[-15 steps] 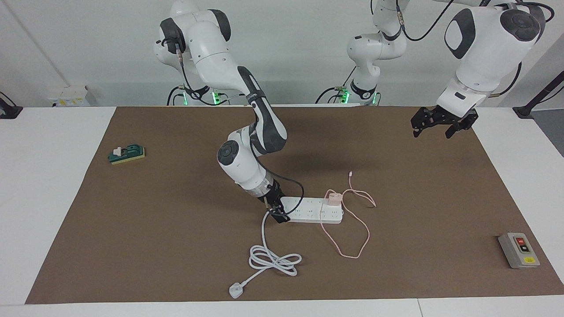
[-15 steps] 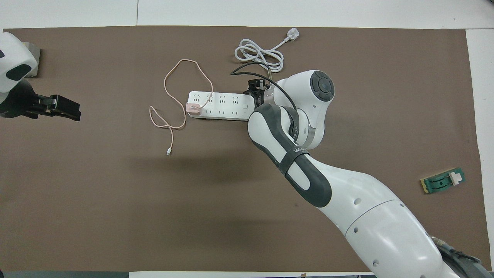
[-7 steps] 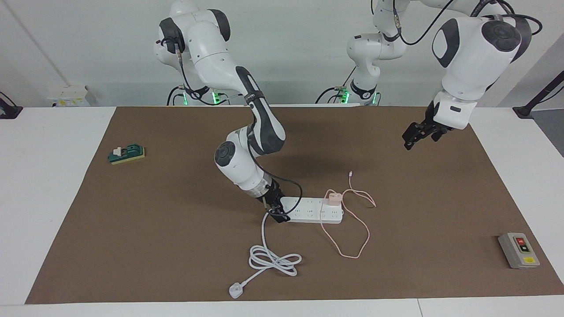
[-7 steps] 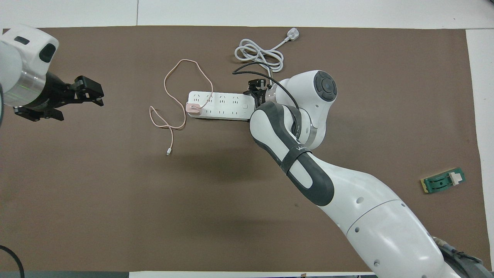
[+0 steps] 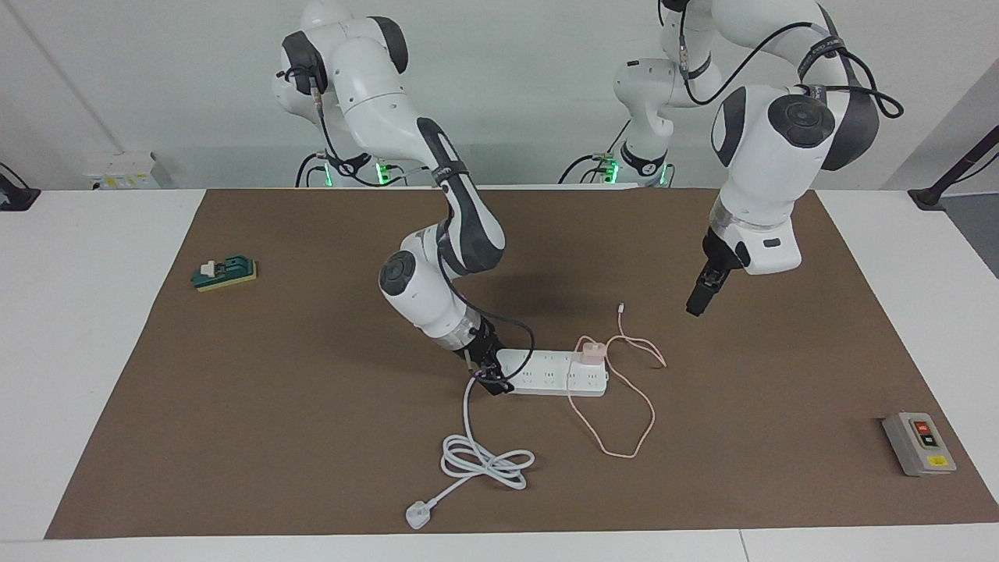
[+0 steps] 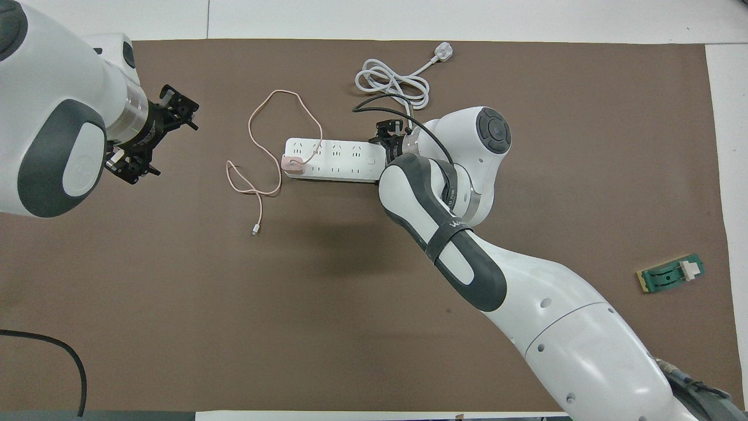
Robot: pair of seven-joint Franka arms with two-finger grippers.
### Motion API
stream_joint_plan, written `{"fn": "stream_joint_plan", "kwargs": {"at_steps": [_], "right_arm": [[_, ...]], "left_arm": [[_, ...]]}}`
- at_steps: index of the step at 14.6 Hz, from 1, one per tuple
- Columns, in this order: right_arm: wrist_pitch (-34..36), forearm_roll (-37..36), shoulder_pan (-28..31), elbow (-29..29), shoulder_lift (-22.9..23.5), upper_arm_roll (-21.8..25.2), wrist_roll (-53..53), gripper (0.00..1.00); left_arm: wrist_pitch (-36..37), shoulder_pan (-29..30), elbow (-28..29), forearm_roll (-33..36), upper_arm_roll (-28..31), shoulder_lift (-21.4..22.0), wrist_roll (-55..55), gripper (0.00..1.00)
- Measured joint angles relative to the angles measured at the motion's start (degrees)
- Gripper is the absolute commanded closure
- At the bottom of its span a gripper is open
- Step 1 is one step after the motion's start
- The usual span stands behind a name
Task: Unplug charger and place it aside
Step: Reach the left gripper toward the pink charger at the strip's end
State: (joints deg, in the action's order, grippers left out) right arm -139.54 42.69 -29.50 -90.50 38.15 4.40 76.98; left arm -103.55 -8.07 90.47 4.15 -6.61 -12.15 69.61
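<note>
A white counter (image 5: 78,351) is covered by a brown mat (image 5: 312,468). Near the mat's centre lies a white multi-socket power strip (image 5: 546,377). Its thick white cord (image 5: 482,459) runs toward 6 o'clock in the facing view, coils, and ends in a white plug (image 5: 417,516). A grey box with a red button (image 5: 919,443) sits at 4 o'clock, a small green block (image 5: 225,274) at 10 o'clock.

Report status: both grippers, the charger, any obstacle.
Right gripper at power strip cord end. Left gripper open, in air over mat. Charger plugged in. Its cable looped beside strip.
</note>
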Motion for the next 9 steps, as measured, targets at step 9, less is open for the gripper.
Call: {"fn": "stream_joint_plan", "kwargs": {"at_steps": [9], "right_arm": [[0.0, 0.1, 0.0, 0.0, 0.0, 0.0, -0.1, 1.00]], "left_arm": [[-0.2, -3.2, -2.4, -0.9, -0.2, -5.4, 32.4, 0.00]]}}
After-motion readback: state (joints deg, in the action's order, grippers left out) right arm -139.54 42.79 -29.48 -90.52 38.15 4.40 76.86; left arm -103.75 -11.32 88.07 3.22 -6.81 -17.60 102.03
